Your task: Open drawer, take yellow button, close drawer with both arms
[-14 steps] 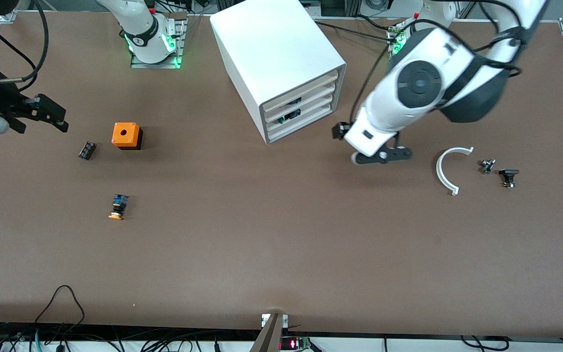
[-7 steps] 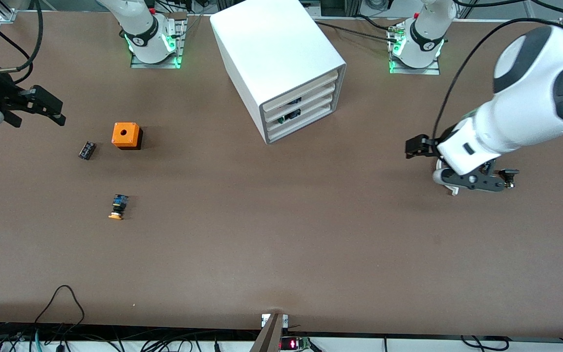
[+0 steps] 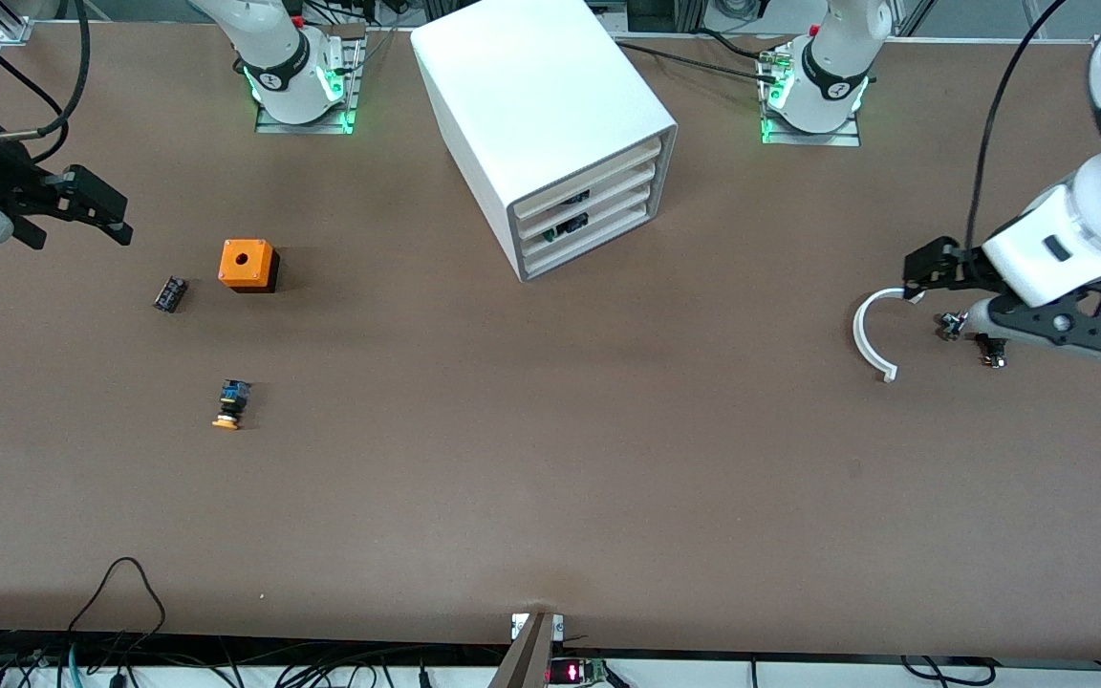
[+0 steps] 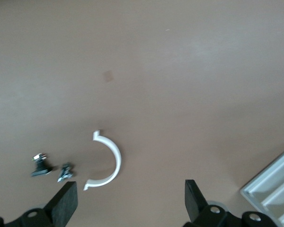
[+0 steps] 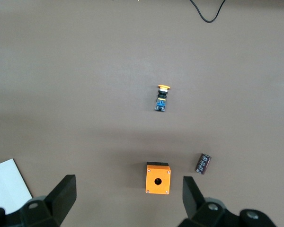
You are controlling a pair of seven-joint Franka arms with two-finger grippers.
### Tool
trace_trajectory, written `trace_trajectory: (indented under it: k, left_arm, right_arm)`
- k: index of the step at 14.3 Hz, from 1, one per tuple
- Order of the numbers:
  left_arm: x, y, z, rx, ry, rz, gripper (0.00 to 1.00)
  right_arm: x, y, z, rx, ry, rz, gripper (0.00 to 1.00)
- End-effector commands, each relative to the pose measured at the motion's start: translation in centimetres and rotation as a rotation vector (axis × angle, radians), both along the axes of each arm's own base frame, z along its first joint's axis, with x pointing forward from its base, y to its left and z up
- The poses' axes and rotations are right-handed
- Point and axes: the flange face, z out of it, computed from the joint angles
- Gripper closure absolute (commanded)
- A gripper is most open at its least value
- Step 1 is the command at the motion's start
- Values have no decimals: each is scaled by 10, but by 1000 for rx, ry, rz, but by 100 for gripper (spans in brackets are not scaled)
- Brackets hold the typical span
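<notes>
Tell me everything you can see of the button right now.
The button is tiny, with an orange-yellow mushroom cap, a black body and a blue rear end. It lies on its side on the bare brown table, cap toward the front camera, away from the right arm's end. Nothing touches it. It sits nearer the front camera than the orange cube and the small black component. In the right wrist view it shows at.

Front camera high, faces robots; wrist cameras look down; button (image 3: 230, 404) (image 5: 162, 98) shared.
</notes>
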Motion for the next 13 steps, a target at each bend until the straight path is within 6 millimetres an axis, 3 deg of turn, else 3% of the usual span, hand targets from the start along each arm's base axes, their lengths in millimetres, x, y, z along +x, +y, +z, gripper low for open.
trace_trajectory:
  k: [1, 4, 6, 7, 13]
  left_arm:
    - [-41, 11, 24, 28, -31, 25, 0]
    - [-52, 18, 25, 33, -71, 39, 0]
    - [-57, 26, 14, 28, -80, 51, 0]
    - [-57, 25, 5, 30, -68, 51, 0]
    - [-59, 20, 6, 29, -58, 44, 0]
  right_arm:
    - [1, -2, 6, 1, 3, -11, 1]
    - [0, 1, 7, 1, 2, -7, 1]
    - [0, 1, 7, 1, 2, -7, 1]
    - [0, 1, 7, 1, 2, -8, 1]
    - [-1, 2, 8, 1, 0, -5, 1]
